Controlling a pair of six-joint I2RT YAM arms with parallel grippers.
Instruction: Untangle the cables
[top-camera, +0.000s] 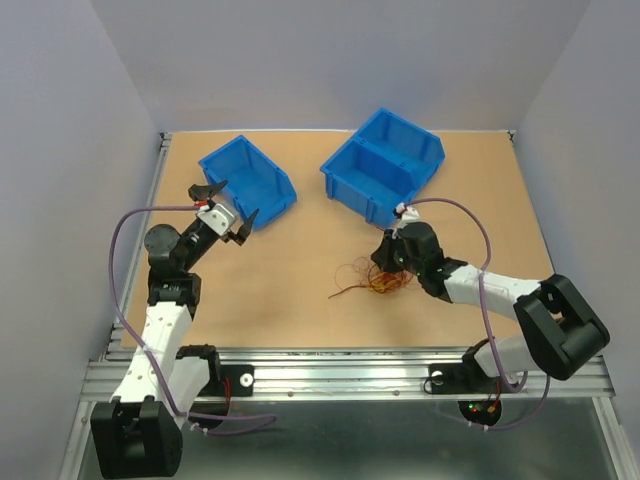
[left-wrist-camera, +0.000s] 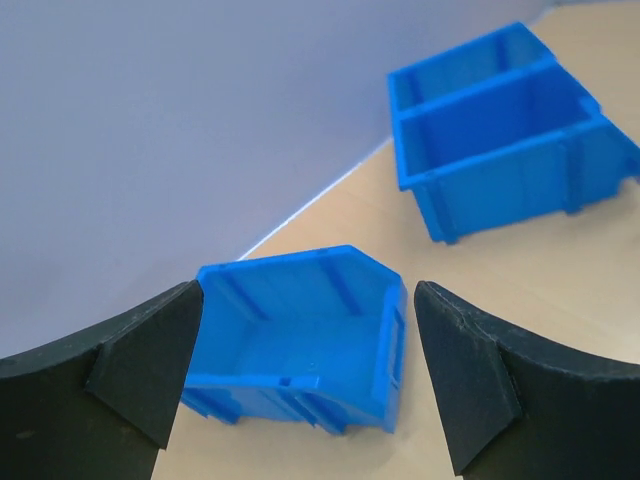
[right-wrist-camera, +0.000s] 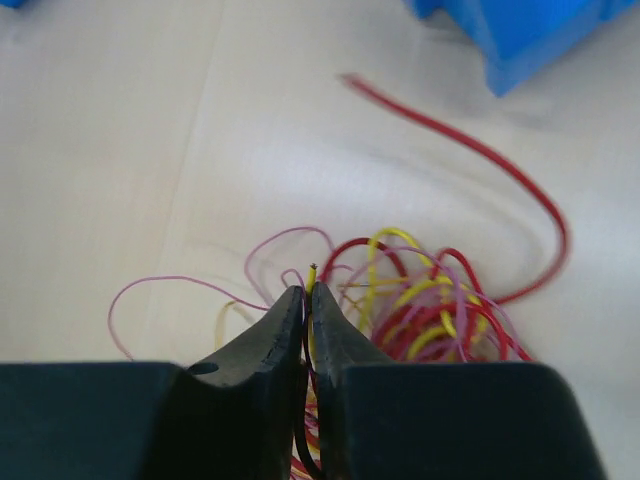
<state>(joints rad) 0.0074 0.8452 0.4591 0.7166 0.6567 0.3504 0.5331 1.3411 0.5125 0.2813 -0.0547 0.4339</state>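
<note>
Arms: I count two black-and-white arms, each ending in one two-finger pincer.
Left pincer: spread wide and holding nothing, raised beside the small bin; on its wrist feed the two black fingers frame that bin.
Right pincer: down at the tangle, jaws pressed almost together on one yellow strand whose tip pokes out just above the fingertips; from overhead I see it at the back edge of the heap.
Cables: one loose tangle of thin red, yellow and pinkish wires, lying on the board near the middle, in front of the large bin and apart from it.
Bins: two of blue plastic, a small open-fronted one at back left and a larger one split into two compartments at back centre; I see nothing in either.
Hard to make out: I cannot count the strands where the loops overlap; the right arm covers part of the heap from above; a long red strand arcing out is blurred; only a corner of a blue bin shows on the right wrist feed.
Surface: flat tan board, with an aluminium rail along the near edge.
Room: plain pale grey walls on three sides.
</note>
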